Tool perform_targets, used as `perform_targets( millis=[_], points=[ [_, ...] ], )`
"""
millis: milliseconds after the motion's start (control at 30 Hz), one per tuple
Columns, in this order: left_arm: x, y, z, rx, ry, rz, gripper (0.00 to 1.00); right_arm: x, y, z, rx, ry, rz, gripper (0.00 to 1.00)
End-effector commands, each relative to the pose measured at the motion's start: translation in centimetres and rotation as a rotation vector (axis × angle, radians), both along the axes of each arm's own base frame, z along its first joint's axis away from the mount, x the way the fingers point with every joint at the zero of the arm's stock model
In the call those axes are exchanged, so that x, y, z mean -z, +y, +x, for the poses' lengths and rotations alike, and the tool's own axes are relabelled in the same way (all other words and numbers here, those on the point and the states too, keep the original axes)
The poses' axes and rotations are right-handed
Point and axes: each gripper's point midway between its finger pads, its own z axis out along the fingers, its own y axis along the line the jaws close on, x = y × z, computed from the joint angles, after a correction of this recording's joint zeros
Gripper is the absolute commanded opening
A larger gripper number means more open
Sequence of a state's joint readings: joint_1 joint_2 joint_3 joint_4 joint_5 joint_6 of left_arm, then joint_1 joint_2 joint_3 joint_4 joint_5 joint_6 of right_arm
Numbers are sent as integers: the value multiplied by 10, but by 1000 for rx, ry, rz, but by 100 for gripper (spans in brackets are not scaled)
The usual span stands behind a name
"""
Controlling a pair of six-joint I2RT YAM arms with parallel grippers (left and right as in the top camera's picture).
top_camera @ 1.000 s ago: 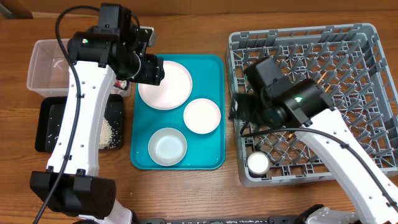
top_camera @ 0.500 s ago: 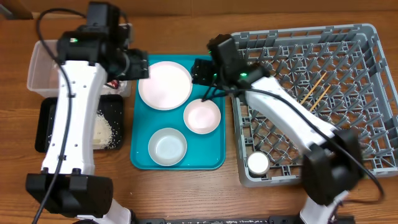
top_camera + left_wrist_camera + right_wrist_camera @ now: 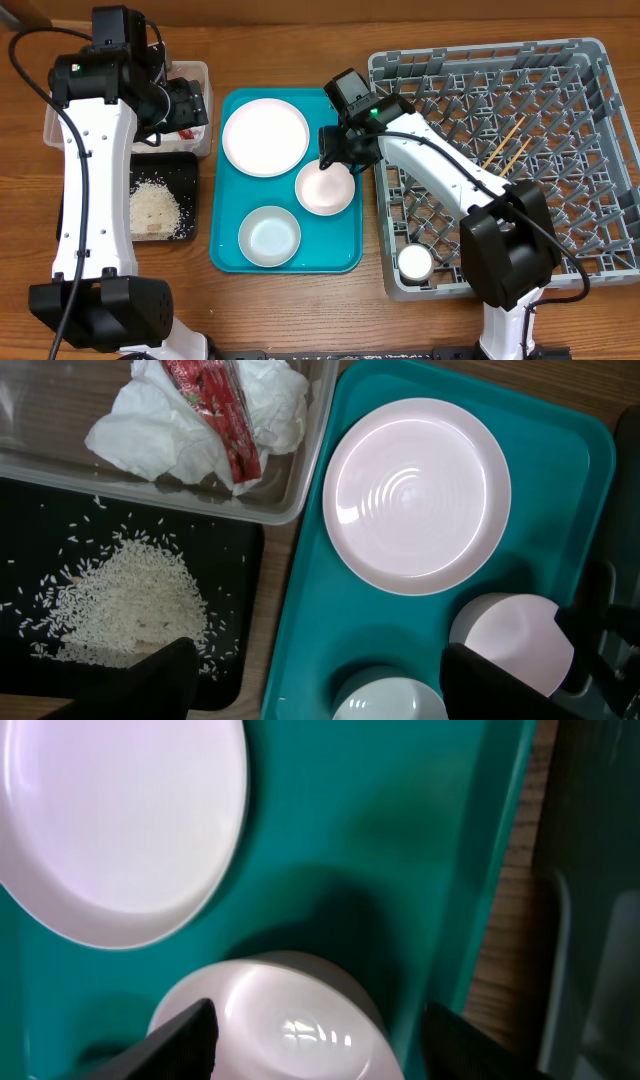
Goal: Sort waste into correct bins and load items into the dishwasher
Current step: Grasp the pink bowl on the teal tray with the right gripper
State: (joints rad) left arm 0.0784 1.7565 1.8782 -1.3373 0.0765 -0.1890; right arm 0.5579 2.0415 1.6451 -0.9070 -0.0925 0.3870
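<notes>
No text can be read; the red wrapper (image 3: 232, 430) shows nothing legible.

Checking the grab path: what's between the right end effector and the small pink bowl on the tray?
Nothing: the right wrist view shows the right end effector open directly above the pink bowl, a finger off each side.

**Colours across the table**

A teal tray (image 3: 345, 110) is seen at centre, carrying a pale pink plate (image 3: 265, 137), a pink bowl (image 3: 322, 190) and a whitish-blue bowl (image 3: 269, 236). A grey lattice rack (image 3: 480, 50) is shown at right. At left, white rice (image 3: 153, 208) is scattered on a black bin (image 3: 185, 180). A red wrapper (image 3: 232, 430) and white tissue (image 3: 150, 430) are seen in the clear bin (image 3: 100, 475). The table (image 3: 290, 310) is brown and wood-grained.
</notes>
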Motion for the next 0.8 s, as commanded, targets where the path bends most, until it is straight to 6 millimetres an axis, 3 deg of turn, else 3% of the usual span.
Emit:
perform_targets(
  millis=[0, 133, 267, 367, 467, 500, 533, 600, 700, 767],
  points=[
    [-6, -1, 2, -11, -16, 1, 79, 6, -9, -11, -146, 2, -80, 66],
    [-6, -2, 2, -11, -16, 1, 80, 28, -19, -27, -173, 55, -115, 62],
    [-6, -1, 2, -11, -15, 1, 80, 34, -20, -33, -184, 71, -125, 49],
    [-6, -1, 2, -11, -15, 1, 91, 40, -20, -41, -225, 88, -131, 43],
    [-6, -2, 2, -11, -15, 1, 96, 46, -24, -47, -239, 104, -142, 25],
    [-6, -2, 2, -11, -15, 1, 99, 47, -24, -48, -240, 108, -141, 12],
    [-6, -2, 2, -11, -15, 1, 100, 48, -24, -49, -240, 110, -141, 4],
    [-6, -2, 2, -11, -15, 1, 100, 48, -24, -49, -240, 110, -143, 4],
    [-6, -2, 2, -11, -16, 1, 100, 34, -20, -41, -233, 78, -129, 4],
    [-6, -2, 2, -11, -16, 1, 100, -5, -13, -28, -227, 3, -102, 4]
  ],
)
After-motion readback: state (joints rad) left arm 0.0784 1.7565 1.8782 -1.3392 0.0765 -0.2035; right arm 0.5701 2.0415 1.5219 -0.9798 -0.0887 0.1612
